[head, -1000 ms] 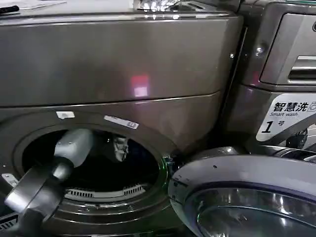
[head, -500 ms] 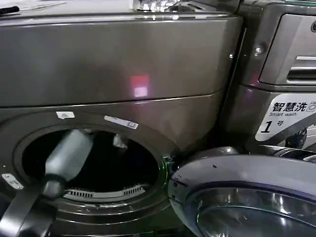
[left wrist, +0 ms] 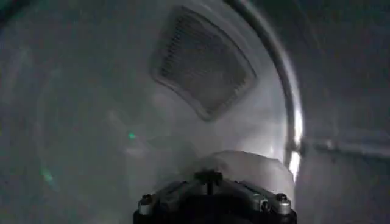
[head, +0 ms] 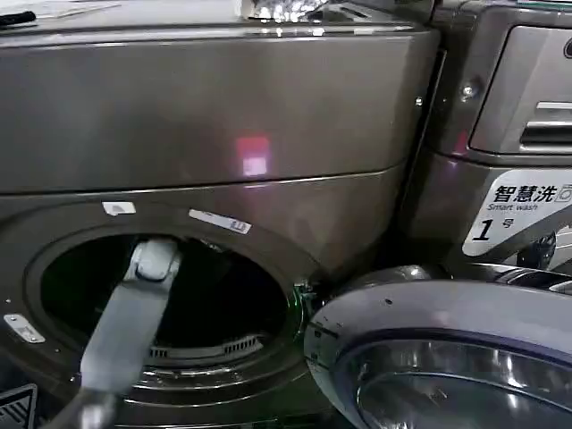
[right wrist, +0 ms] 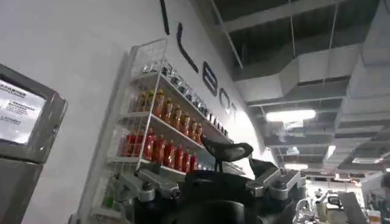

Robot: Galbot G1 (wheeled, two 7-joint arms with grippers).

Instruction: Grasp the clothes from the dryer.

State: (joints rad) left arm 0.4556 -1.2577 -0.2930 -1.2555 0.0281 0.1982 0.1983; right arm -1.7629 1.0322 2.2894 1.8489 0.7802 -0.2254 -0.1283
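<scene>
The dryer (head: 214,116) is the big bronze-grey machine in the head view, and its round porthole (head: 223,295) stands open. My left arm (head: 125,331) reaches up through the porthole into the dark drum. In the left wrist view, my left gripper (left wrist: 210,179) is inside the drum, facing the grey drum wall and a mesh vent panel (left wrist: 201,61). A whitish rounded lump (left wrist: 253,170), apparently the clothes, lies right against the gripper's front. My right gripper (right wrist: 234,155) is raised away from the machines and points at the room.
The dryer's open door (head: 429,357) with its glass bowl juts out at lower right, close to the porthole. A second machine (head: 527,107) with a "Smart wash" label (head: 523,210) stands to the right. The right wrist view shows a wall shelf of red bottles (right wrist: 158,146).
My left arm has swung from the porthole's lower left toward its middle and reaches deeper in. The whitish bit seen inside the opening earlier is now near the top of the opening, to the right of the arm.
</scene>
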